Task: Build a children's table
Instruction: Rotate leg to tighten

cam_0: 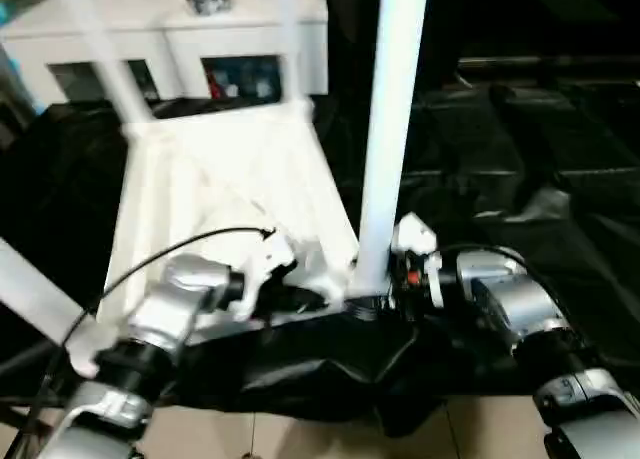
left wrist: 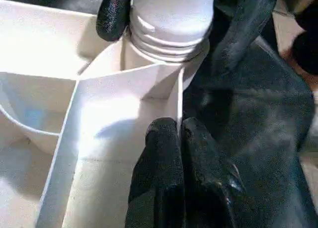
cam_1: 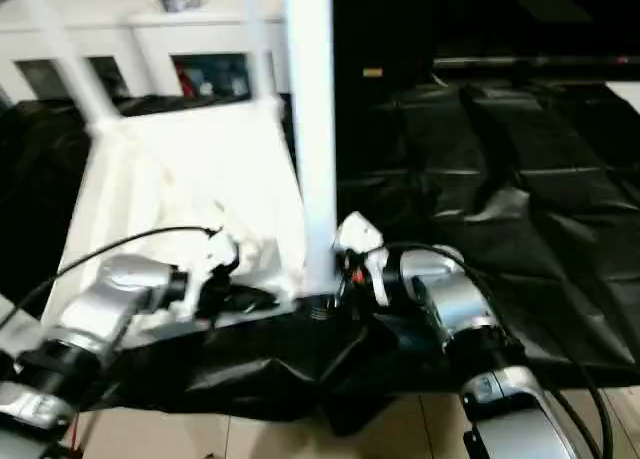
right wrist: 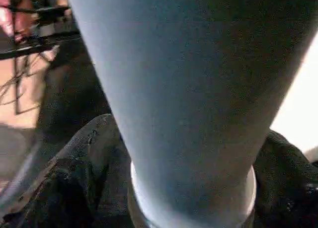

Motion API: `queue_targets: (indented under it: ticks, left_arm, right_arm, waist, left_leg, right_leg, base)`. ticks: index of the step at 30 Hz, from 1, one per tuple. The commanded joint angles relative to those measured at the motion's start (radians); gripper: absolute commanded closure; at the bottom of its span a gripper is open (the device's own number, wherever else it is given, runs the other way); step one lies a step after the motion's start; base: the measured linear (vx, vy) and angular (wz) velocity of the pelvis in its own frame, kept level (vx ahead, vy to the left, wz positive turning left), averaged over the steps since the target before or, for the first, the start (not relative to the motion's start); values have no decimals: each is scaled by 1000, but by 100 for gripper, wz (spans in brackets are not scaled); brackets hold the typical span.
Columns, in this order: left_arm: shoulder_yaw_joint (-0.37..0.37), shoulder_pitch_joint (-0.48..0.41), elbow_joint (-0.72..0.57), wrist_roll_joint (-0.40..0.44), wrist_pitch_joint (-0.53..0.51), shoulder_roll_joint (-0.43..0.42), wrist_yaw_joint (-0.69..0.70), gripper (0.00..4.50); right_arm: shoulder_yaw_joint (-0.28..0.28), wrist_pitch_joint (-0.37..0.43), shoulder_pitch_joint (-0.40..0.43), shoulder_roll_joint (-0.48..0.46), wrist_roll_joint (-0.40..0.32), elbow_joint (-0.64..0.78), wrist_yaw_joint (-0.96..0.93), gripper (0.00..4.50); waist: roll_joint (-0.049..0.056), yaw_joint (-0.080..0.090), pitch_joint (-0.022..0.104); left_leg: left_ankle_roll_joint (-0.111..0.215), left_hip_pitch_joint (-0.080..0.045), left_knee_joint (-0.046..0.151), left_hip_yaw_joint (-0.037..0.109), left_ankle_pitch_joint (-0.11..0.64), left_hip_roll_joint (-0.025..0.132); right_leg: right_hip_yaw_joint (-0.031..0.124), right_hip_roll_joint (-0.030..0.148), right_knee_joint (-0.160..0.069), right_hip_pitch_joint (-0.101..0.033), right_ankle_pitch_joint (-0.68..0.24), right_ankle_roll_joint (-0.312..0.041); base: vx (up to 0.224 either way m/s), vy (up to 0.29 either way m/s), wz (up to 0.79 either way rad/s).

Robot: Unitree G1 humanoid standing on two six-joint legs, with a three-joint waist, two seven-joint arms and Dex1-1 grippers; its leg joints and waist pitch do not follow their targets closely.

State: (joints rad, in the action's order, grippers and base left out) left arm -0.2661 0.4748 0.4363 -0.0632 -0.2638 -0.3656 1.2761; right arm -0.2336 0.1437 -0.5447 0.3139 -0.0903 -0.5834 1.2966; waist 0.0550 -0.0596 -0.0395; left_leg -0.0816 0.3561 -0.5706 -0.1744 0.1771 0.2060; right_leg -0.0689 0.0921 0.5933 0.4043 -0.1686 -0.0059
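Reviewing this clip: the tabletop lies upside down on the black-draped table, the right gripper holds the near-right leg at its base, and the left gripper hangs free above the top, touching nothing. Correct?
Not quite. The left gripper is not free: the left wrist view shows its jaws pinched shut on a thin rib wall of the tabletop, beside the corner socket. The rest stands: the top is upside down on the black-draped table, and the right gripper holds the leg at its base.

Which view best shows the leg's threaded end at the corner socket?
Left wrist view: the leg's threaded end sits at the corner socket, threads exposed. Head views show the upright leg, its base obscured. Right wrist view shows its shaft close up.
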Motion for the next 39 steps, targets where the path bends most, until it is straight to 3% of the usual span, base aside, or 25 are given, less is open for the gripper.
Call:
queue_targets:
  ticks: [1, 5, 6, 9, 11, 13, 17, 19, 20, 22, 23, 25, 27, 28, 30, 33, 36, 39]
  left_arm:
    - [-44, 8, -31, -8, -8, 11, 36, 450]
    - [-43, 11, -28, -10, -4, 1, 46, 450]
    - [-41, 14, -26, -13, -3, 1, 49, 450]
    - [-34, 13, -26, -20, -2, 11, 33, 450]
    - [-25, 11, -26, -20, -1, 25, 5, 450]
    - [-13, 7, -27, -20, -5, 41, -26, 450]
    - [20, 7, -16, -14, -15, 103, -144, 450]
    - [35, 10, -6, -11, -19, 135, -203, 450]
    - [39, 12, 3, -5, -18, 154, -239, 450]
    - [45, 17, 16, 3, -18, 180, -288, 450]
    - [52, 22, 27, 12, -17, 203, -335, 450]
    - [64, 31, 39, 21, -23, 236, -404, 450]
    - [72, 36, 41, 26, -29, 257, -445, 450]
    - [76, 37, 37, 29, -38, 273, -471, 450]
    - [76, 37, 33, 35, -42, 284, -491, 450]
    - [60, 31, 24, 44, -34, 277, -472, 450]
    - [27, 19, 3, 42, -15, 228, -369, 450]
    - [12, 15, -7, 38, -9, 201, -314, 450]
  right_arm:
    - [-90, 21, 23, -20, 0, 26, 69, 98]
    - [-87, 35, 30, -20, -8, 43, 85, 111]
    - [-87, 48, 35, -19, -14, 60, 94, 137]
    - [-87, 64, 47, -23, -21, 81, 94, 155]
    - [-80, 63, 52, -32, -23, 82, 75, 173]
    - [-69, 63, 58, -45, -26, 81, 51, 177]
    - [-13, 43, 40, -111, 7, 1, -154, 181]
    - [22, 37, 21, -151, 25, -62, -287, 182]
    - [50, 52, 6, -180, 25, -101, -373, 183]
    - [68, 56, -6, -210, 33, -136, -458, 183]
    - [81, 69, -15, -234, 36, -160, -520, 183]
    - [92, 79, -25, -268, 44, -188, -602, 183]
    - [99, 76, -29, -290, 47, -200, -645, 183]
    - [110, 65, -31, -310, 47, -212, -667, 148]
    - [115, 52, -34, -324, 48, -222, -675, 127]
    - [132, 47, -37, -330, 19, -208, -629, 91]
    - [93, 17, -24, -289, 18, -152, -507, 78]
    - [65, -14, -16, -260, 22, -131, -441, 78]
  waist:
    - [-15, 1, 52]
    - [-16, 1, 54]
    - [-16, 0, 55]
    - [-14, -3, 57]
    - [-10, -3, 56]
    - [-13, -2, 54]
    - [-14, 6, 45]
    - [-15, 16, 40]
    - [-17, 28, 41]
    - [-15, 41, 41]
    - [-10, 43, 42]
    - [-16, 55, 41]
    - [-14, 57, 43]
    - [-11, 57, 44]
    - [-13, 57, 46]
    - [-10, 56, 50]
    - [-10, 53, 53]
    - [-10, 50, 60]
  left_leg:
    - [61, 0, 65, -3, 272, 18]
    - [57, -1, 63, -3, 257, 18]
    - [59, 0, 63, -3, 246, 17]
    - [63, 0, 60, -4, 229, 17]
    - [62, 0, 61, -4, 234, 17]
    - [58, -1, 62, -5, 253, 17]
    - [27, -3, 68, 0, 314, 13]
    - [12, -10, 68, 4, 369, 9]
    - [6, -3, 68, 10, 367, 5]
    - [5, 0, 68, 13, 373, 4]
    - [4, -2, 68, 14, 379, 4]
    - [8, -7, 66, 13, 402, 1]
    - [23, -6, 66, 12, 396, 2]
    - [26, -5, 67, 12, 398, 2]
    - [31, -3, 69, 11, 389, 4]
    - [41, -1, 69, 8, 374, 5]
    - [52, 3, 70, 6, 353, 6]
    - [66, 9, 68, 4, 292, 8]
  right_leg:
    - [34, 39, -78, -48, -358, -200]
    - [36, 38, -75, -48, -324, -207]
    - [36, 37, -74, -49, -303, -211]
    - [35, 37, -71, -50, -272, -220]
    - [34, 38, -70, -51, -272, -223]
    - [34, 38, -75, -49, -297, -217]
    - [32, 39, -87, -43, -430, -179]
    - [26, 42, -102, -37, -558, -133]
    - [25, 44, -105, -41, -599, -102]
    - [21, 43, -108, -40, -611, -90]
    - [20, 43, -110, -38, -610, -88]
    - [17, 38, -115, -32, -608, -89]
    - [20, 39, -114, -31, -593, -94]
    - [19, 38, -114, -31, -586, -94]
    - [21, 37, -111, -34, -551, -103]
    - [25, 37, -106, -36, -489, -127]
    - [27, 38, -102, -41, -447, -141]
    - [30, 40, -91, -50, -347, -171]
  base:
    - [0, 0, 0]
    - [0, 0, 0]
    - [0, 0, 0]
    - [0, 0, 0]
    - [0, 0, 0]
    - [0, 0, 0]
    - [-13, 0, -1]
    - [0, 0, 0]
    - [0, 0, 0]
    - [0, 0, 0]
    - [0, 0, 0]
    - [0, 0, 0]
    - [0, 0, 0]
    - [0, 0, 0]
    - [0, 0, 0]
    - [0, 0, 0]
    - [0, 0, 0]
    - [0, 0, 0]
